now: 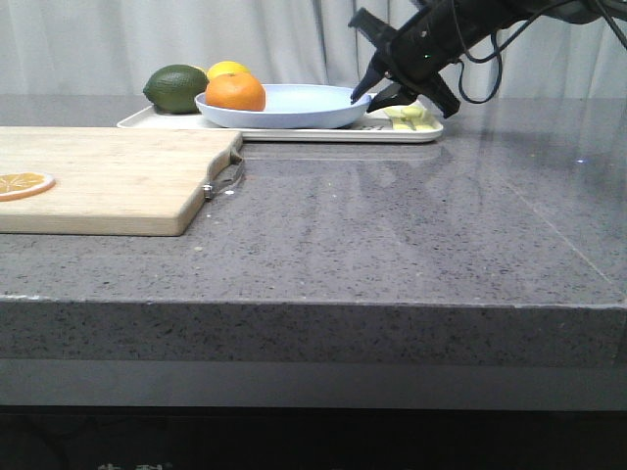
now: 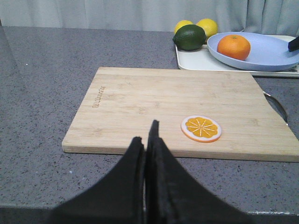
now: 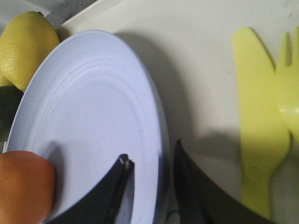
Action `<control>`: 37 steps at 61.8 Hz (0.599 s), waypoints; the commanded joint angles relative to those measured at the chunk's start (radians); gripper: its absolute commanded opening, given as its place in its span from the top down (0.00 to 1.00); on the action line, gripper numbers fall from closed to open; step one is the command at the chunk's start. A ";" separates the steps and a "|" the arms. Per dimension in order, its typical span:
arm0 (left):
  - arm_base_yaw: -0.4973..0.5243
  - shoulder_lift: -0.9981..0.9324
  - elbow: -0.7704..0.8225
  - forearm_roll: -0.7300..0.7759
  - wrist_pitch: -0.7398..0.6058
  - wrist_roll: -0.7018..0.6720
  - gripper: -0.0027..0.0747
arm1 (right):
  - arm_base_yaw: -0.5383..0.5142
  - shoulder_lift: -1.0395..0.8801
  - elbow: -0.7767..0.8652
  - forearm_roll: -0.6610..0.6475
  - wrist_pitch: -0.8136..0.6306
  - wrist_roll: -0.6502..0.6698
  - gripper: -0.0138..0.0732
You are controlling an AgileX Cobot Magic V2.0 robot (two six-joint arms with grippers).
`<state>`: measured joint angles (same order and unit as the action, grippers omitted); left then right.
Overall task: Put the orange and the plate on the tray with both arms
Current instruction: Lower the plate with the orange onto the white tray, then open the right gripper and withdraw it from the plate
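The orange (image 1: 235, 93) lies in the pale blue plate (image 1: 294, 106), and the plate rests on the white tray (image 1: 294, 134) at the back of the table. My right gripper (image 1: 374, 96) is open at the plate's right rim, one finger inside the plate and one outside over the tray. The right wrist view shows the rim between the fingers of the right gripper (image 3: 150, 151), with the plate (image 3: 93, 116), the orange (image 3: 23, 186) and the tray (image 3: 201, 70). My left gripper (image 2: 145, 133) is shut and empty, well above the near edge of the cutting board; the orange (image 2: 233, 46), plate (image 2: 273, 51) and tray (image 2: 196, 60) lie far beyond it.
A wooden cutting board (image 1: 108, 176) with an orange slice (image 1: 22, 183) fills the left of the table. A dark green fruit (image 1: 176, 88) and a lemon (image 1: 227, 69) sit on the tray's left end. A yellow plastic knife (image 3: 257, 116) and fork (image 3: 287, 93) lie on its right end.
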<state>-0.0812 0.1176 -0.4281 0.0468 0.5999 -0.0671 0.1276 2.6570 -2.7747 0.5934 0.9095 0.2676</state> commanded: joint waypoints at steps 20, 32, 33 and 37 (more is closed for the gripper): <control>0.002 0.010 -0.024 -0.005 -0.091 -0.004 0.99 | -0.116 -0.215 -0.204 -0.065 0.215 -0.028 0.93; 0.002 0.010 -0.024 -0.005 -0.091 -0.004 0.99 | -0.110 -0.274 -0.254 -0.357 0.431 -0.060 0.91; 0.002 0.010 -0.024 -0.005 -0.091 -0.004 0.99 | -0.110 -0.280 -0.254 -0.367 0.431 -0.068 0.91; 0.002 0.010 -0.024 -0.005 -0.091 -0.004 0.99 | -0.110 -0.314 -0.252 -0.385 0.430 -0.087 0.91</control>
<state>-0.0812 0.1176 -0.4281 0.0468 0.5920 -0.0671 0.0205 2.4634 -2.9395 0.2544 1.2678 0.2182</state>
